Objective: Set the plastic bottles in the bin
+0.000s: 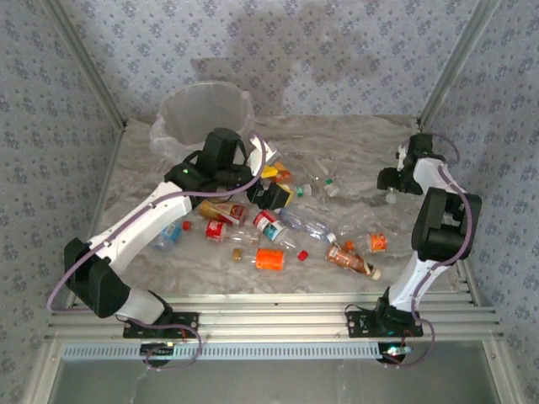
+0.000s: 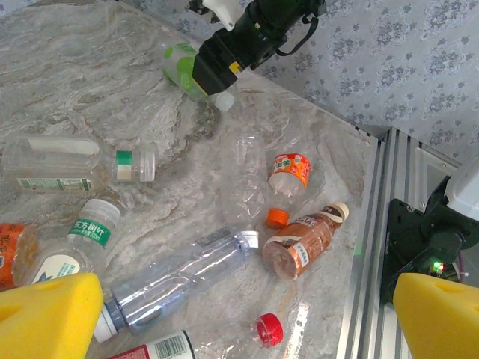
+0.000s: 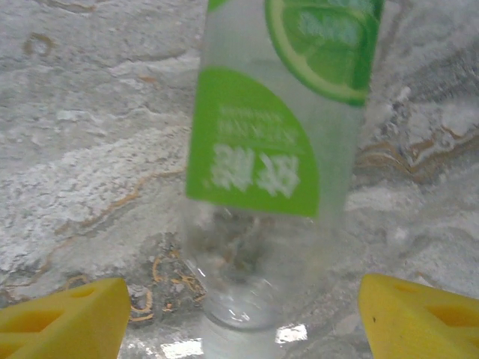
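Note:
Several plastic bottles lie scattered on the marbled table, among them a clear one (image 2: 179, 273), a brown one (image 2: 303, 241) and an orange-labelled one (image 2: 290, 169). My left gripper (image 2: 243, 318) hangs open above them with nothing between its yellow fingers (image 2: 49, 318); from above it (image 1: 278, 187) is over the pile's middle, toward the back. My right gripper (image 3: 239, 321) is open around a clear bottle with a green label (image 3: 262, 172), with a gap on each side. That bottle (image 2: 183, 67) lies at the table's far right. The bin (image 1: 206, 114) stands at the back left.
A red cap (image 2: 269, 329) and an orange cap (image 2: 277, 218) sit on their bottles. The aluminium rail (image 1: 278, 316) runs along the near edge. Patterned walls close the back and both sides.

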